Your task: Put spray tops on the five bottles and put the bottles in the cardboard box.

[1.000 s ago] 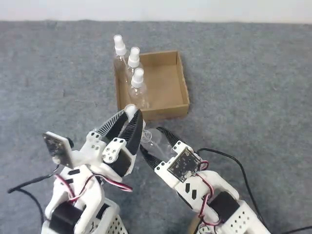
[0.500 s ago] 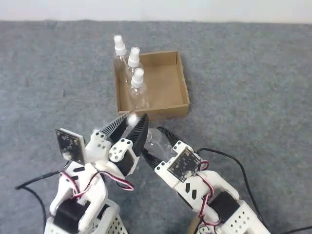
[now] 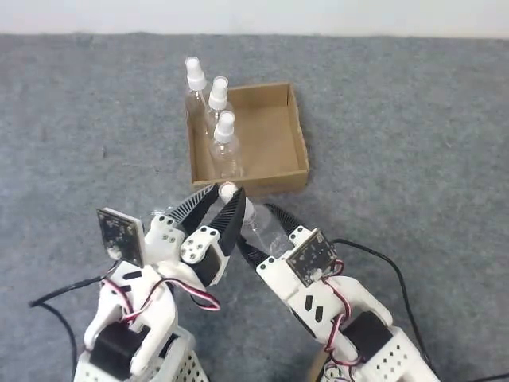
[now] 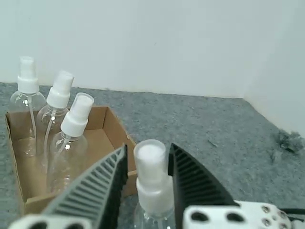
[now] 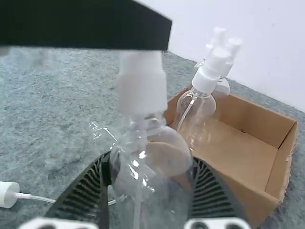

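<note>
Grey carpet covers the bench, with a pale wall behind it. Your left gripper (image 4: 148, 147) has its jaws apart, one on either side of a white spray top (image 4: 151, 167). The left wrist view shows one jaw right against the top and a sliver of daylight at the other. The top sits on the neck of a clear bottle (image 5: 150, 171).

Your right gripper (image 3: 258, 229) is clamped on that bottle, its black ribbed jaws pressed against either side of the round body. The bottle's long axis is at a slant, neck and spray top pointing toward the box. From the high view its top reads nearer the box than its body does.

The bottle is held just in front of the near wall of the cardboard box (image 3: 298, 135). Three capped bottles (image 3: 216, 99) stand upright in a row inside the box, along the wall on your left arm's side. The rest of the box floor is bare cardboard.

Your right wrist view adds what the left one lacks. A loose spray top (image 5: 7, 200) lies flat on the carpet with its thin tube trailing. Nearby is what looks like another clear bottle (image 5: 98, 132) on its side.
</note>
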